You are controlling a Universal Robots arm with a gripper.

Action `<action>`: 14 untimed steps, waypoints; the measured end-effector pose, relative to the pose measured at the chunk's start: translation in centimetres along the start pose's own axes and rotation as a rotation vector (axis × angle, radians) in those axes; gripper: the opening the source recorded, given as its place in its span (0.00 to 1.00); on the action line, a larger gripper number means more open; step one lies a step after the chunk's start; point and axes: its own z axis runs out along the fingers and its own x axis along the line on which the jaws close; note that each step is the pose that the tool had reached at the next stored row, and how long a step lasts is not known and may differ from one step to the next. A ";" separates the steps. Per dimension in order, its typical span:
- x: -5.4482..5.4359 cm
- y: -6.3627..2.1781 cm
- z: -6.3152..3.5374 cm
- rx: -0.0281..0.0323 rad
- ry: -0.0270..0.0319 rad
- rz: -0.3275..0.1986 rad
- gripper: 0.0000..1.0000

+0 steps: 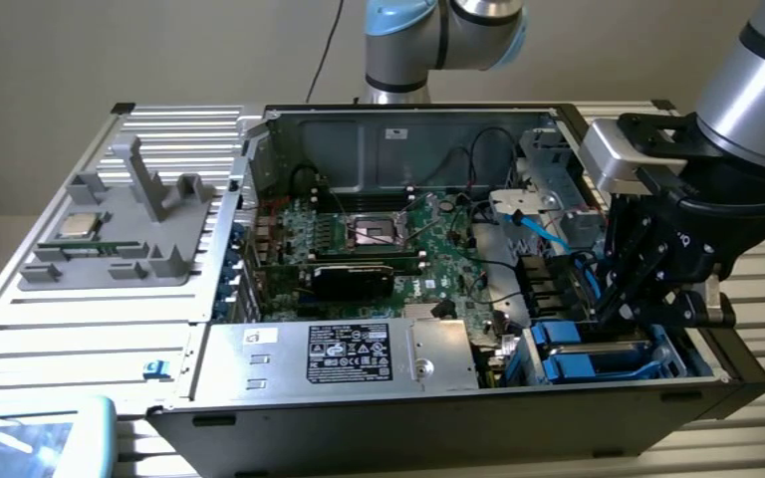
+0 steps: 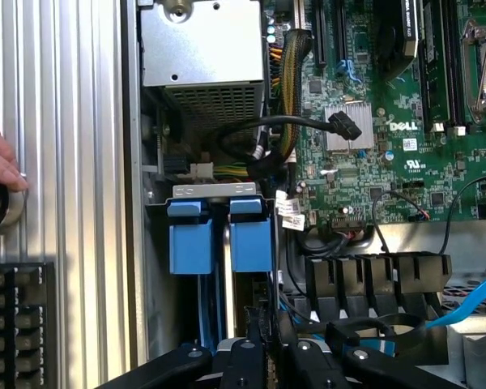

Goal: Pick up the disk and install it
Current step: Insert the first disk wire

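Note:
The disk [image 2: 251, 243] stands on edge in the drive bay at the case's front corner, on the exterior view's right. Its bright blue carrier tab faces the wrist camera, beside a second blue tab [image 2: 190, 239]. In the exterior view its blue frame [image 1: 596, 360] sits low in the bay. My gripper [image 1: 622, 317] reaches straight down into that bay. Its black fingers [image 2: 247, 356] stand close together over the disk's near end. The contact itself is dark and partly hidden.
The open computer case [image 1: 356, 423] holds a green motherboard [image 1: 382, 244], black cables and a silver power supply box [image 1: 343, 354]. A grey parts fixture [image 1: 124, 234] lies on the exterior view's left. A hand [image 2: 0, 158] rests beside the case on the slatted table.

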 end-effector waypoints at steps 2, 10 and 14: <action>0.0 0.00 -0.05 0.0000 -0.0001 0.000 0.16; 0.0 0.01 -0.14 0.0000 0.0000 0.000 0.16; 0.0 0.01 -0.14 0.0000 0.0005 0.000 0.16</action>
